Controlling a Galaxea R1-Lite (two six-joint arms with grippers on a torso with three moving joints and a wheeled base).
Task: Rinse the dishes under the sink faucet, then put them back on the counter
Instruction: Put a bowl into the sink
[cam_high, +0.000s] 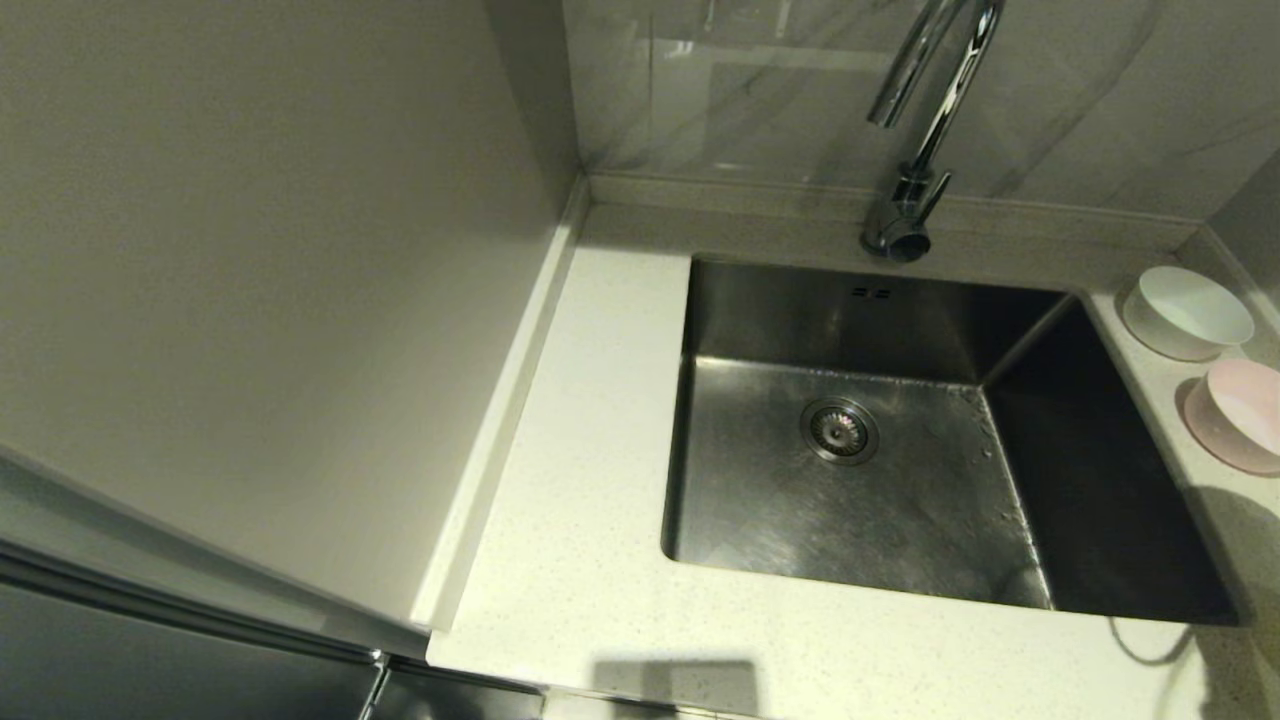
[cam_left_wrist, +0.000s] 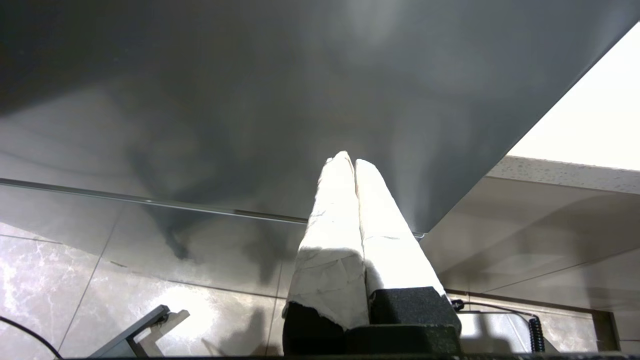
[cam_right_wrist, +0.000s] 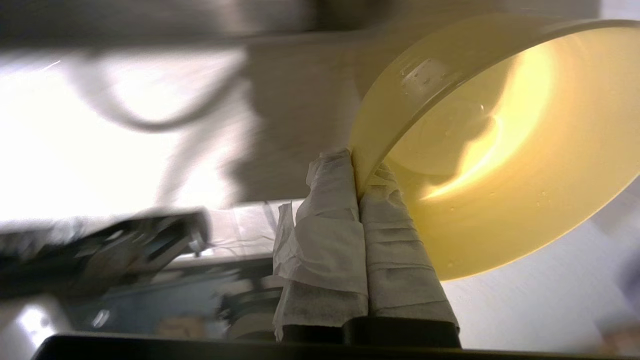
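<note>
Right pincer (cam_right_wrist: 359, 172): pinching the yellow-green bowl (cam_right_wrist: 500, 150) by its rim
Left pincer (cam_left_wrist: 348, 162): pressed together, idle
Sink (cam_high: 1100, 470): white bowl (cam_high: 1187, 312) and pink bowl (cam_high: 1240, 412) on the surface (cam_high: 580, 560) to its right; faucet (cam_high: 925, 130) behind it

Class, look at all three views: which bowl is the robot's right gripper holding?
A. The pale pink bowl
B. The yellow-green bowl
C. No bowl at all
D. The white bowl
B: in the right wrist view the right gripper is shut on the rim of the yellow-green bowl, while the white bowl and pink bowl sit on the counter beside the sink.
</note>
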